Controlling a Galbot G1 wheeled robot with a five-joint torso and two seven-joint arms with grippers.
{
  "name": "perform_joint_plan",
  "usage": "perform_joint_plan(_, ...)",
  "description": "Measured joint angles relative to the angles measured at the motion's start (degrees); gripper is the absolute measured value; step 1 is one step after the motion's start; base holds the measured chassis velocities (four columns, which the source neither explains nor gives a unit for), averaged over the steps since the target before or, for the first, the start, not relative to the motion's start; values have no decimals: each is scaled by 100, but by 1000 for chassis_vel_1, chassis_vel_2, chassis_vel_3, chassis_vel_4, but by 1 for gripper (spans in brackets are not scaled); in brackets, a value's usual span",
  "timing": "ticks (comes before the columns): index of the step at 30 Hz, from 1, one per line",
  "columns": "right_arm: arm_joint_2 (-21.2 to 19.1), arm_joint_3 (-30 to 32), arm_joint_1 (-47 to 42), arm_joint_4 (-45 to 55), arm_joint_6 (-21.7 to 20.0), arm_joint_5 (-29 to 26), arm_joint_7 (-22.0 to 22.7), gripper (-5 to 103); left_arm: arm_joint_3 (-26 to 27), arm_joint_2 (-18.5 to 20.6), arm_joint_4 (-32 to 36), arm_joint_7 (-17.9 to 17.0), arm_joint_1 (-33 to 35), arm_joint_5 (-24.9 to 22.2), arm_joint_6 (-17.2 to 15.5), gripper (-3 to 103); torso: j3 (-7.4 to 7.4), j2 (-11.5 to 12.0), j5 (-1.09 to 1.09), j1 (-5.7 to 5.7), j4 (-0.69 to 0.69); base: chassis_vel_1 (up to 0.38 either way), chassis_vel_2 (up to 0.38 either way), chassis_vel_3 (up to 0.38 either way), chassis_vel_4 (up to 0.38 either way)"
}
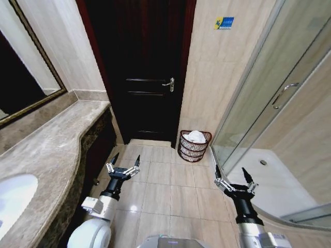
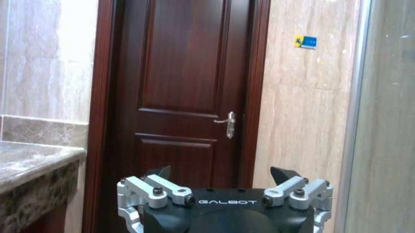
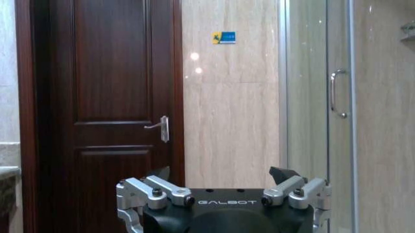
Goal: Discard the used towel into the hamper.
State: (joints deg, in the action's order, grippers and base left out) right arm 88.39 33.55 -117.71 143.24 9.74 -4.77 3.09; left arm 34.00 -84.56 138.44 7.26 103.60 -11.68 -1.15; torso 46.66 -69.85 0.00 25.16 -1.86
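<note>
The hamper (image 1: 194, 147), a small dark red-brown wire basket, stands on the floor against the tiled wall beside the door. A white towel (image 1: 196, 136) lies bunched inside it, showing above the rim. My left gripper (image 1: 123, 163) hangs open over the floor tiles, well short of the hamper and to its left. My right gripper (image 1: 236, 178) is open too, held low near the shower's glass, to the right of the hamper and nearer me. Nothing is between either pair of fingers. Both wrist views show open fingertips (image 2: 160, 172) (image 3: 283, 174) facing the door.
A dark wooden door (image 1: 145, 72) with a lever handle (image 1: 169, 83) is shut ahead. A marble counter (image 1: 46, 150) with a white sink (image 1: 13, 199) runs along the left. A glass shower enclosure (image 1: 269, 113) curves along the right. Beige floor tiles (image 1: 170, 181) lie between.
</note>
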Motion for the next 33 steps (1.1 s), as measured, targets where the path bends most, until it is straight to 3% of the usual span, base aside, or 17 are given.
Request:
perform_joint_plan(8, 0, 0, -1, 0, 0, 0, 0, 100, 1, 0, 0, 0, 2, 0, 0, 100, -3, -4, 0, -8, -1, 142, -132, -139, 137)
perform_joint_plan(33, 0, 0, 0, 0, 0, 0, 0, 100, 0, 0, 0, 0, 0, 0, 0, 100, 0, 0, 0, -1, 0, -8, 4, 12, -7)
